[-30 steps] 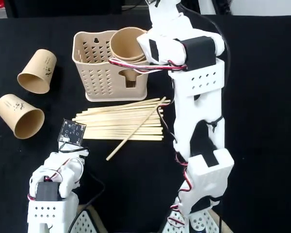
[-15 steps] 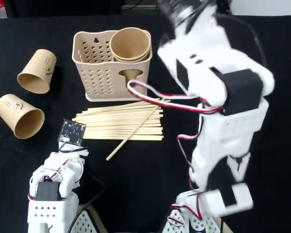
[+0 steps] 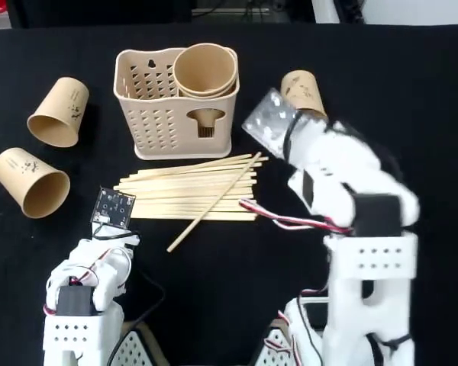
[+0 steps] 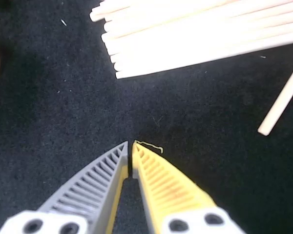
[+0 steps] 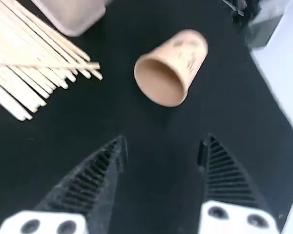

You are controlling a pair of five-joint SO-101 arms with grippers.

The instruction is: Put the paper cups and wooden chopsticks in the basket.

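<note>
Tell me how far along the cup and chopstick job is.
Done: stacked cups stand in one compartment of the basket. In hand: nothing is gripped. The right gripper is open, facing a cup lying on its side beside the basket. The left gripper is shut and empty near the chopsticks. Left: that cup, two more cups lying left of the basket, and all the chopsticks.

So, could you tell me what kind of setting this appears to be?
Likely a robotics lab bench: a black-covered table, two white robot arms, and a beige basket with wooden chopsticks staged beside it.
</note>
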